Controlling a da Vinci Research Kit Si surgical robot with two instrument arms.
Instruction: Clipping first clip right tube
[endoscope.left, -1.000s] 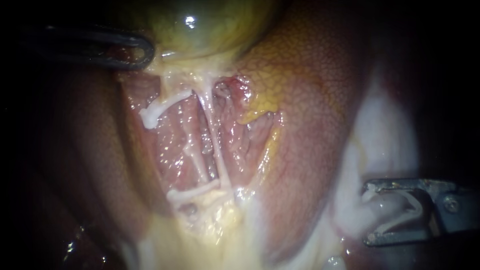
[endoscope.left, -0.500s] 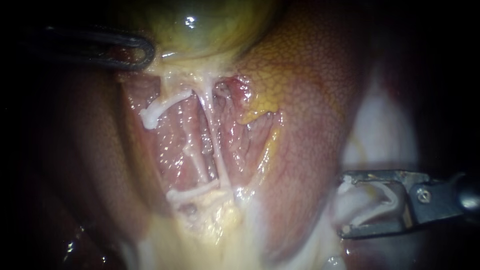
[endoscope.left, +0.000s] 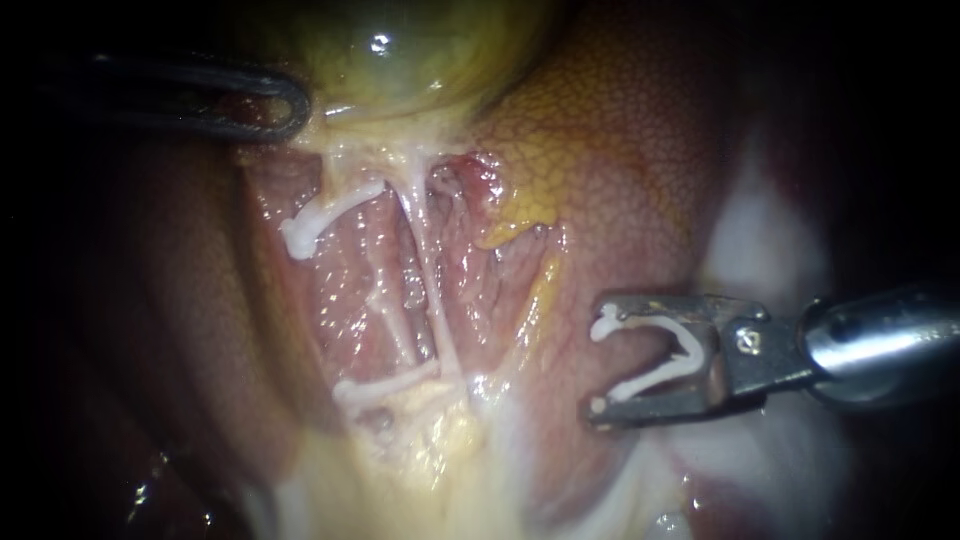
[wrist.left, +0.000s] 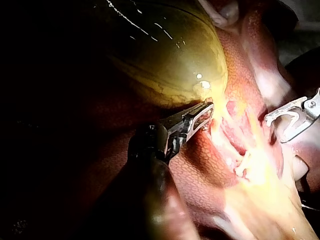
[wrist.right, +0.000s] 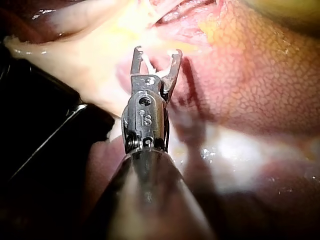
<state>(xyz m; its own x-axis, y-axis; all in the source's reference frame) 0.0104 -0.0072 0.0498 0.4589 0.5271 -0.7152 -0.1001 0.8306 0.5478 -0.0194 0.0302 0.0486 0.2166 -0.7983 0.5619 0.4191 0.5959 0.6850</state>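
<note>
Right jaws round bent white clip (endoscope.left: 688, 345)

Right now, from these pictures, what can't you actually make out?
- Endoscope view: the left instrument fades into the dark along its shaft.
- Endoscope view: the gallbladder is cut off by the edge.
- Right wrist view: the clip is mostly hidden by the claw of the right instrument.
- Left wrist view: the right tube is washed out by glare and too small to follow.
</note>
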